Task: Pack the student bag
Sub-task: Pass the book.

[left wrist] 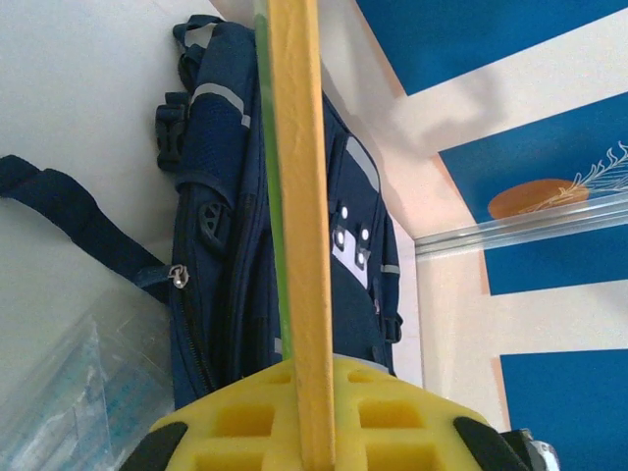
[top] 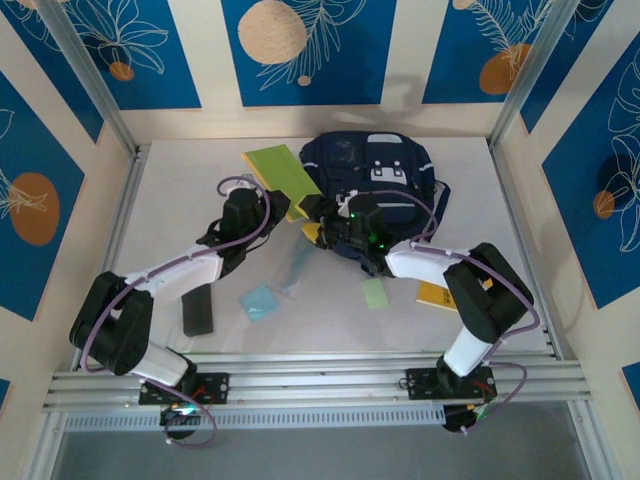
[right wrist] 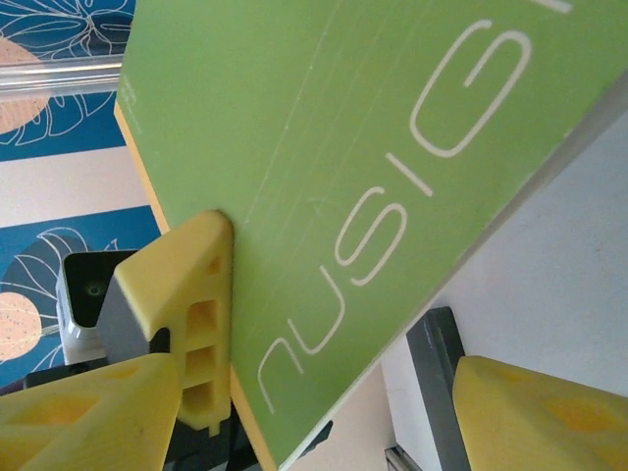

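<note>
Navy striped fabric: student bag (top: 385, 190), lying flat with its pale grey pocket patch up, at the far centre of the desk (top: 330, 320). From the left wrist its long axis runs straight away from the left fingers (left wrist: 211, 442), loop handle at the far end, apparently toward the desk's far side. These fingers are clamped on the yellow edge of a green book (top: 280, 172), just left of the bag. By the bag's near-left edge, the right fingers (right wrist: 549, 417) are spread wide, with the book cover just ahead of them. Loose items: black block (top: 197, 310), blue pad (top: 258, 300).
</note>
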`<state>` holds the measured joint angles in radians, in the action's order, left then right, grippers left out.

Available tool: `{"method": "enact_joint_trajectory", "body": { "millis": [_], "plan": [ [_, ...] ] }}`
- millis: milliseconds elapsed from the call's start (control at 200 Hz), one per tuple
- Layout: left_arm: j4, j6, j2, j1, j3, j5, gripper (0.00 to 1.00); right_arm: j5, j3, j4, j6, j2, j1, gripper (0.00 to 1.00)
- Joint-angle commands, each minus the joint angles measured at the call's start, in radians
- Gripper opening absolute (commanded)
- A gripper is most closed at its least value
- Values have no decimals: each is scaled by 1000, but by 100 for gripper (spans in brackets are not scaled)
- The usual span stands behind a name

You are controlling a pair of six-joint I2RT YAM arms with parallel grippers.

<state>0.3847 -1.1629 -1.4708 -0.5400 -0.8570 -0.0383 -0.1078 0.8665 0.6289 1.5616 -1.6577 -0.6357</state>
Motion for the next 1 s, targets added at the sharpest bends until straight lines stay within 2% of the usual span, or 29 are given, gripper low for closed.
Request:
{"method": "enact_joint_trajectory", "body": {
  "millis": [0, 40, 110, 175, 260, 295, 415, 480, 520, 745, 995],
  "plan": [
    [75, -24, 37, -21, 8, -17, 0, 18, 16, 75, 7, -8, -4, 69],
    [74, -30, 36, -24, 10, -12, 0, 30, 17, 86, -1, -7, -1, 63],
    [74, -43, 37, -28, 19, -3, 0, 48, 14, 95, -8, -3, 9, 39],
    [75, -56, 34, -30, 28, 13, 0, 54, 8, 101, -20, 2, 23, 21],
    [77, -69, 25, -31, 32, 51, 0, 43, -3, 104, -39, 17, 48, 7],
    [76, -72, 20, -29, 31, 77, 8, 39, -11, 103, -48, 27, 59, 0],
    [19, -37, 10, -30, 12, 164, 45, 19, -50, 71, -96, 94, 119, 0],
    [-46, 9, 11, -32, -4, 191, 59, 4, -68, 20, -140, 149, 161, 0],
    [-89, 51, 9, -34, -16, 202, 64, -6, -74, -26, -173, 188, 190, 0],
    [-389, 423, -84, -68, -227, 285, 66, -60, -93, -303, -356, 405, 389, 0],
    [-697, 859, -357, -135, -636, 346, 60, -246, -42, -623, -541, 519, 669, 0]
  ]
}}
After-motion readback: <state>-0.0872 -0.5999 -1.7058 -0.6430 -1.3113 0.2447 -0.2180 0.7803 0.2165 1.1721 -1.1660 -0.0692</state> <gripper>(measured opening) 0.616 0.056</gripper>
